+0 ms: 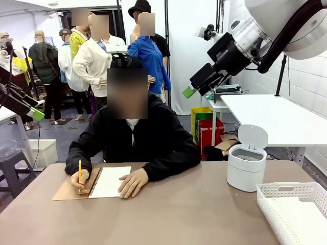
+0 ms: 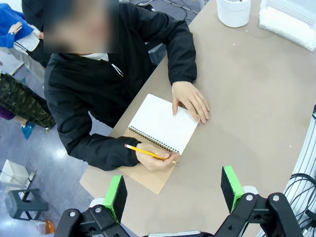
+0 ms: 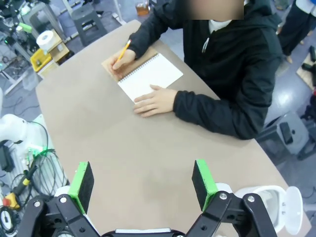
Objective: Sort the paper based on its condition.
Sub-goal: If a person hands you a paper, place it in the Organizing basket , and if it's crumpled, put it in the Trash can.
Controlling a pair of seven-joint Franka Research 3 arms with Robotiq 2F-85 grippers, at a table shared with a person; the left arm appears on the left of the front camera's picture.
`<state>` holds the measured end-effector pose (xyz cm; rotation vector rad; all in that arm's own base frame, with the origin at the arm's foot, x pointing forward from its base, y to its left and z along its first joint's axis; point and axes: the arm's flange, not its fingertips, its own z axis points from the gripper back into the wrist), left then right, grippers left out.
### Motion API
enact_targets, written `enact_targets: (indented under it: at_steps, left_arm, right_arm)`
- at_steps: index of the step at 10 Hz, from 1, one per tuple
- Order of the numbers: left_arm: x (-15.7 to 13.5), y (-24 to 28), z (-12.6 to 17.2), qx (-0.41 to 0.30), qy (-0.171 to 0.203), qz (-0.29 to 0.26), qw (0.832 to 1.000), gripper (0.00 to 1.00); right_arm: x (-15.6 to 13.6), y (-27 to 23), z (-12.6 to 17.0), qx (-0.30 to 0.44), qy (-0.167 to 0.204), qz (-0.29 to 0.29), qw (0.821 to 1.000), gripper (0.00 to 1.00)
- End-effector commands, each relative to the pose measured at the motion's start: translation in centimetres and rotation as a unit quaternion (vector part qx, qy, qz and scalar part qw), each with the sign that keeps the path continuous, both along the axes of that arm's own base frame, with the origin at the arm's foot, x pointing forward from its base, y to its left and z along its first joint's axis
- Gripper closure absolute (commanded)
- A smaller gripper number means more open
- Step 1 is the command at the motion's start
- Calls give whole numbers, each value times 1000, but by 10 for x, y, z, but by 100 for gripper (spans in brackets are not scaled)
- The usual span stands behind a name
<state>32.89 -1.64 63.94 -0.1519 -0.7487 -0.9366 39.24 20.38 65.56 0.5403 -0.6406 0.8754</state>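
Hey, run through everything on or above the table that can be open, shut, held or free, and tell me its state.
Left pincer, open, holding nothing.
Right pincer, open, holding nothing.
Notebook, open at a blank page, pinned by the person's flat hand.
Pencil, gripped in the person's other hand.
Bin, lid up.
Basket, upright, contents unclear.
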Motion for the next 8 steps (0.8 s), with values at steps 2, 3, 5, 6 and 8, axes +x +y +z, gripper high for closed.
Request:
enact_targets:
  at_steps: [2, 3, 5, 6, 8]
  left_arm:
    - [0, 2, 0, -5, 0, -2, 1000, 0]
    - [0, 2, 0, -5, 0, -2, 1000, 0]
    - [0, 2, 0, -5, 0, -2, 1000, 0]
    - [0, 2, 0, -5, 0, -2, 1000, 0]
    - [0, 2, 0, -5, 0, -2, 1000, 0]
  right_arm:
    - [-13, 7, -12, 6, -42, 30, 999, 0]
    - [-17, 8, -16, 4, -54, 38, 998, 0]
    - [-25, 15, -23, -2, -64, 61, 996, 0]
    - [-26, 16, -25, -4, -65, 68, 996, 0]
    - [-30, 19, -30, -7, -56, 69, 996, 0]
